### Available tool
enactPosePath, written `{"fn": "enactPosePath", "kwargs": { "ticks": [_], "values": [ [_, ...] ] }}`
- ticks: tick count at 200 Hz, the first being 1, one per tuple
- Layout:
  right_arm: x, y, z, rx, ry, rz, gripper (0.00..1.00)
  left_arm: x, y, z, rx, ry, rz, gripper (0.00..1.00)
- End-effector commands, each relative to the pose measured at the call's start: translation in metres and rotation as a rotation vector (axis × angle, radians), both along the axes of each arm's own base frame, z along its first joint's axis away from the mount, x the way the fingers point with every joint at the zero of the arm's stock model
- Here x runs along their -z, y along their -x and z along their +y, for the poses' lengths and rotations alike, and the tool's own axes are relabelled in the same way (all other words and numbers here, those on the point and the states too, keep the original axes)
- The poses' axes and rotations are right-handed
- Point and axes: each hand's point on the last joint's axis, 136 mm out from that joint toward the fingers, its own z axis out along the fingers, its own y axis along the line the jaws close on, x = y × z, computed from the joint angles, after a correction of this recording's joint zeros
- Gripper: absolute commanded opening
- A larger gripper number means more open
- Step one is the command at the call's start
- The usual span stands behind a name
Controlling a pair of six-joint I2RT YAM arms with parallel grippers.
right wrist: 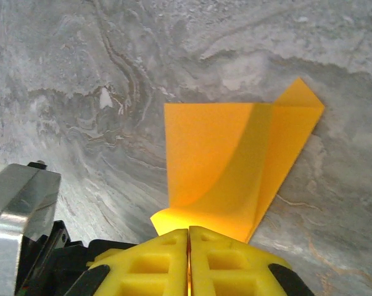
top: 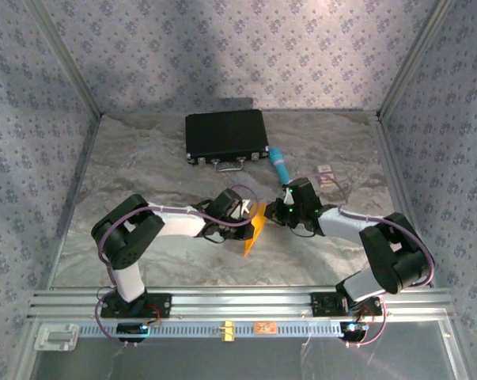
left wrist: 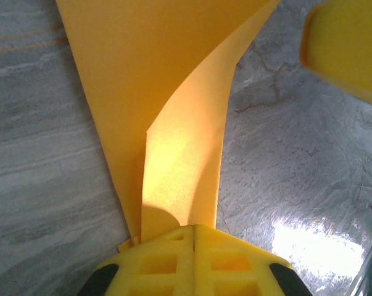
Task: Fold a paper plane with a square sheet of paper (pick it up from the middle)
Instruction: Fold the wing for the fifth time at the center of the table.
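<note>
The square sheet of paper (top: 254, 228), orange-yellow and folded into flaps, lies between both grippers at the middle of the marbled table (top: 143, 158). My left gripper (top: 243, 214) is shut on one narrow end of the sheet (left wrist: 167, 92), jaws pressed together (left wrist: 194, 227). My right gripper (top: 273, 214) is shut but empty beside the opposite edge (right wrist: 189, 229). From there the sheet (right wrist: 235, 154) curves up and out to a pointed corner resting near the table. One yellow fingertip (left wrist: 346, 49) of the right gripper shows past the paper. A paper plane is still being folded from the sheet.
A black case (top: 226, 136) lies at the back. A teal pen-like tube (top: 279, 165) lies right of it, close behind my right gripper. A small pale card (top: 325, 174) sits further right. Metal frame posts and patterned walls enclose the table; a rail (top: 238, 301) runs along the near edge.
</note>
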Motion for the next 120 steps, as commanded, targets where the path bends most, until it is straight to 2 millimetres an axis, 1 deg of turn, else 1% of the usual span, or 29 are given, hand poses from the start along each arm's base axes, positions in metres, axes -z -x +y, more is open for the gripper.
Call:
{"fn": "enactPosePath", "kwargs": {
  "ticks": [1, 35, 52, 76, 101, 120],
  "values": [
    [-0.004, 0.0, 0.012, -0.064, 0.0, -0.009, 0.09, 0.027, 0.016, 0.022, 0.0, -0.106, 0.056, 0.0],
    [0.011, 0.003, 0.024, -0.105, 0.009, 0.026, 0.08, 0.029, 0.015, 0.02, 0.0, -0.104, 0.058, 0.0],
    [0.022, 0.005, 0.022, -0.102, 0.024, 0.054, 0.08, 0.031, 0.016, 0.021, 0.003, -0.112, 0.065, 0.0],
    [0.031, 0.008, 0.021, -0.106, 0.027, 0.062, 0.08, 0.031, 0.016, 0.02, 0.007, -0.11, 0.065, 0.0],
    [0.045, 0.006, 0.012, -0.087, 0.057, 0.082, 0.08, 0.031, 0.017, 0.017, 0.02, -0.104, 0.072, 0.0],
    [0.05, 0.0, 0.001, -0.058, 0.084, 0.088, 0.08, 0.032, 0.018, 0.018, 0.024, -0.108, 0.075, 0.0]
  ]
}}
